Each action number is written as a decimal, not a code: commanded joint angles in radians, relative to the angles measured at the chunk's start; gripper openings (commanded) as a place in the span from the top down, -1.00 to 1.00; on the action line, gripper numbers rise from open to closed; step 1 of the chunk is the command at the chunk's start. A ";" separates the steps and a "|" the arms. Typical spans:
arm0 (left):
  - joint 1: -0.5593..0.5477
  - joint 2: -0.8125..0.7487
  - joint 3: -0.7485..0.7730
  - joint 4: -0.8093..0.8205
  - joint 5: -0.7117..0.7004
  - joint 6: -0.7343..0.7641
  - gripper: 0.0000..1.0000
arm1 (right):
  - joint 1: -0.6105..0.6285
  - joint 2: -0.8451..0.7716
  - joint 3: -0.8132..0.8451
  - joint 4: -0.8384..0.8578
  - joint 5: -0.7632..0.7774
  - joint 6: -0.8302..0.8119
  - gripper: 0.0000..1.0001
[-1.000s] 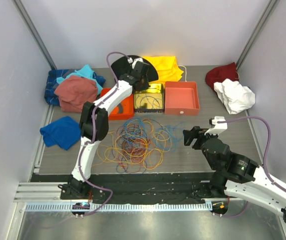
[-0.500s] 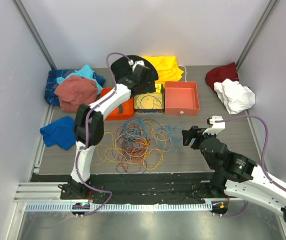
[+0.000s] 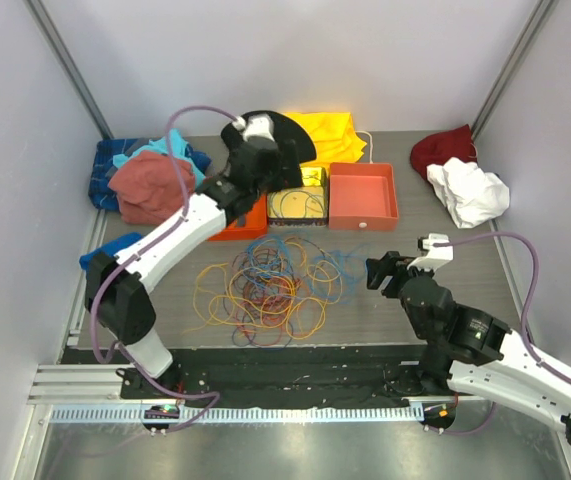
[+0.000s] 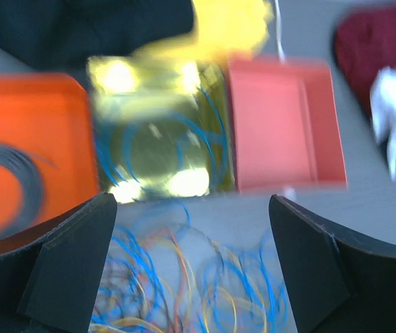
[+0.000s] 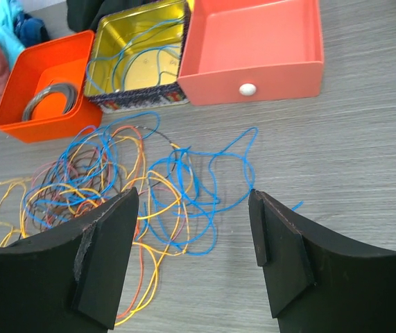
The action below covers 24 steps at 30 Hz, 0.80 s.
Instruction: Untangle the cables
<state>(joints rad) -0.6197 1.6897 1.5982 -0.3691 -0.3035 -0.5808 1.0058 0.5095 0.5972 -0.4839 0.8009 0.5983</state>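
Top view: the cables [image 3: 270, 285] lay in one tangled heap of orange, yellow, blue, red and purple loops on the table [image 3: 365, 322], in front of three containers set in a row. The heap sat between your two arms. A few blue strands trailed off its right side toward your right gripper [image 3: 375, 272].

Your left gripper [image 3: 287, 172] was held above the gold tin [image 3: 298, 200], the middle container. Its fingers were spread wide with nothing between them. The left wrist view was blurred, yet it showed the tin with a blue loop inside it and the upper edge of the heap below.

Your right gripper hovered just right of the heap, apart from it. Its fingers were likewise parted and empty. In the right wrist view, blue loops lay on the table between the two black fingers [image 5: 100, 263], below them.

The orange bin [image 3: 243, 222] stood touching the tin on its left and held a grey coiled ring [image 5: 53, 86]. The salmon tray [image 3: 363, 195], with a white knob on its front wall, stood touching the tin on its right.

A black cloth [image 3: 265, 130] and a yellow cloth [image 3: 330, 135] lay behind the containers. A maroon cloth [image 3: 443, 148] and a white cloth [image 3: 468, 192] lay at the far right.
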 commanded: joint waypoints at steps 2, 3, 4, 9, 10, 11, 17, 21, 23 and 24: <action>-0.251 0.008 -0.136 0.088 0.136 -0.002 -0.90 | 0.001 -0.077 -0.004 0.050 0.116 0.020 -0.44; -0.279 0.021 -0.141 0.088 0.154 -0.005 -0.87 | -0.001 -0.098 0.013 0.048 0.118 0.006 -0.45; -0.302 0.048 -0.144 0.094 0.156 -0.014 -0.86 | 0.001 -0.107 0.024 0.047 0.113 -0.005 -0.44; -0.348 0.119 -0.175 0.174 0.244 -0.122 -0.81 | -0.001 -0.150 0.072 0.021 0.121 -0.034 -0.43; -0.350 0.140 -0.172 0.188 0.263 -0.129 -0.79 | -0.001 -0.161 0.075 0.013 0.123 -0.031 -0.43; -0.353 0.151 -0.167 0.197 0.270 -0.132 -0.76 | 0.001 -0.166 0.076 0.005 0.121 -0.026 -0.43; -0.351 0.226 -0.129 0.197 0.279 -0.151 -0.56 | -0.001 -0.190 0.072 -0.070 0.118 0.038 -0.42; -0.353 0.220 -0.144 0.202 0.276 -0.162 -0.50 | -0.001 -0.195 0.062 -0.087 0.133 0.038 -0.42; -0.353 0.193 -0.165 0.200 0.203 -0.166 -0.49 | 0.001 -0.162 0.044 -0.093 0.175 0.029 -0.42; -0.353 0.147 -0.176 0.194 0.164 -0.171 -0.50 | 0.001 -0.142 0.035 -0.102 0.196 0.041 -0.42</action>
<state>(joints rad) -0.9688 1.9289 1.4334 -0.2230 -0.0498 -0.7296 1.0058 0.3218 0.6422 -0.5667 0.9081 0.6109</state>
